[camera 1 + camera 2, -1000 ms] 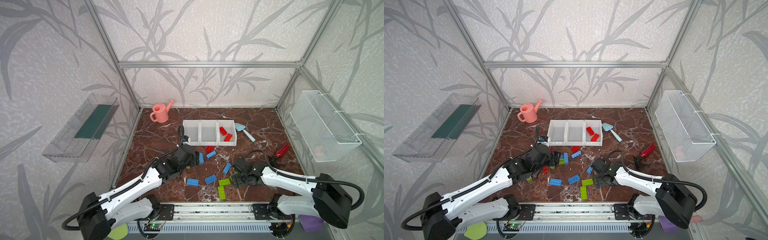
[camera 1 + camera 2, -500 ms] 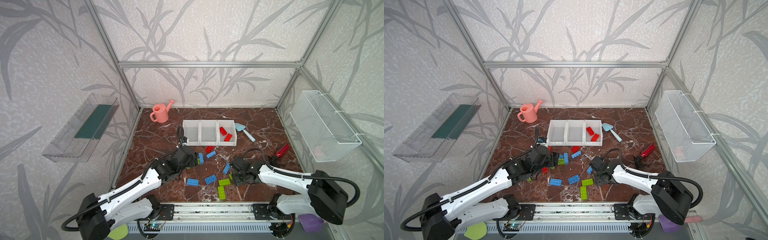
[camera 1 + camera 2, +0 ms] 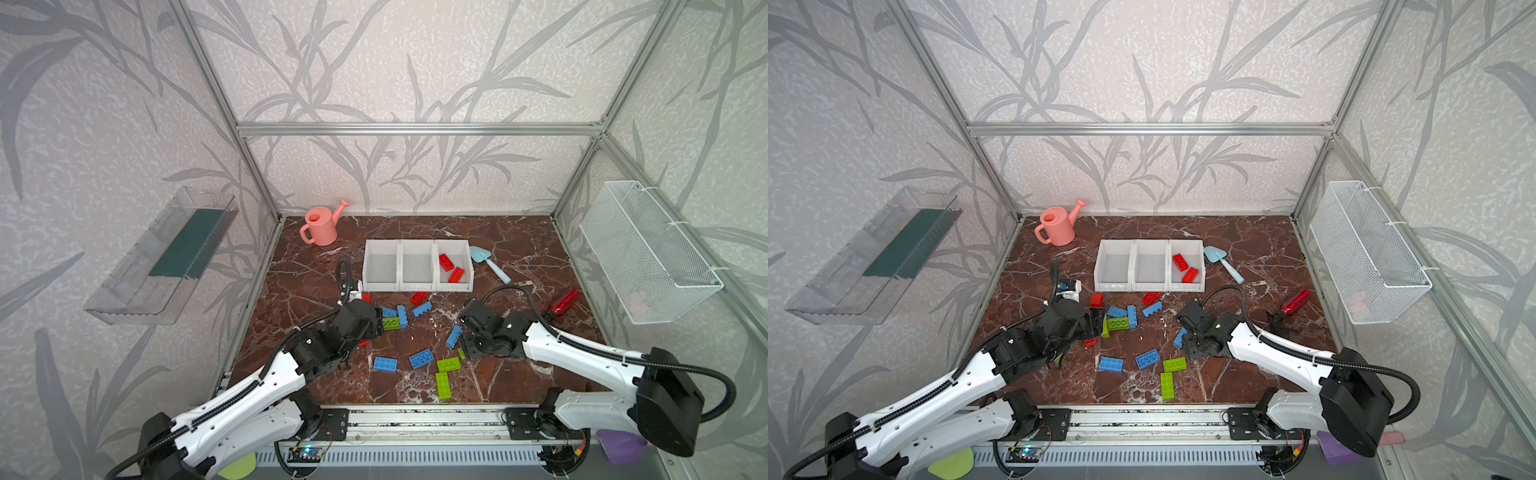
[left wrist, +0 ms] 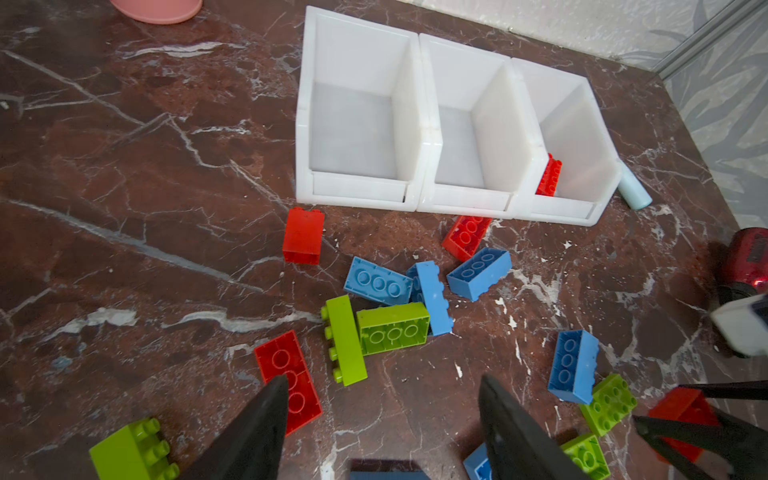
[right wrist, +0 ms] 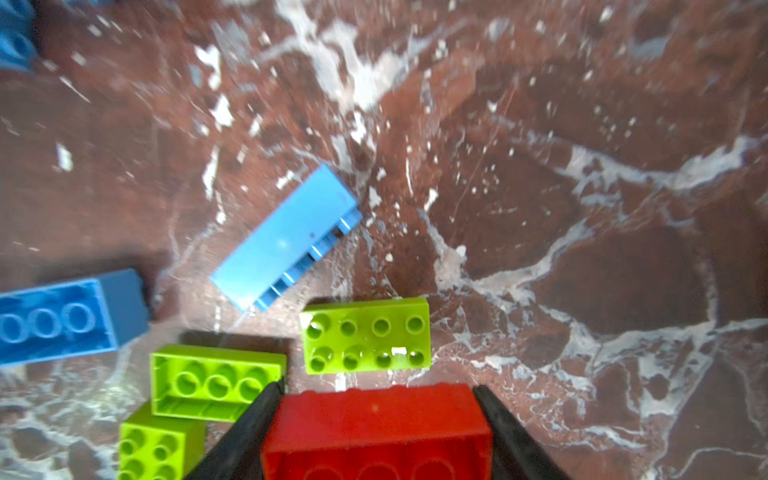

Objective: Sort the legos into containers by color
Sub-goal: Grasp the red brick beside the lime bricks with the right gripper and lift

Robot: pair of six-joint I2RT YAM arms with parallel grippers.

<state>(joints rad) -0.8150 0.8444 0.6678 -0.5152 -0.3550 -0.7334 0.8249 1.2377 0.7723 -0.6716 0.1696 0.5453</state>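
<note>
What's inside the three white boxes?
Two red legos lie in the right bin. The middle bin and left bin show bare floors. The front lips cover a thin strip of each floor.

The red brick (image 5: 376,432) gripped in the right pincer (image 5: 377,387) runs off the right wrist picture's edge, and the surface (image 5: 582,187) is blurred. In both top views the right arm (image 3: 582,349) hides that brick. A pinkish thing (image 3: 636,301) in the wire basket (image 3: 648,249) is too faint to name.

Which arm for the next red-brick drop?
Right. Right claw grips a red studded plastic brick, and the white plastic bin holding red bricks stands on that arm's side. Left claw is open, empty.
</note>
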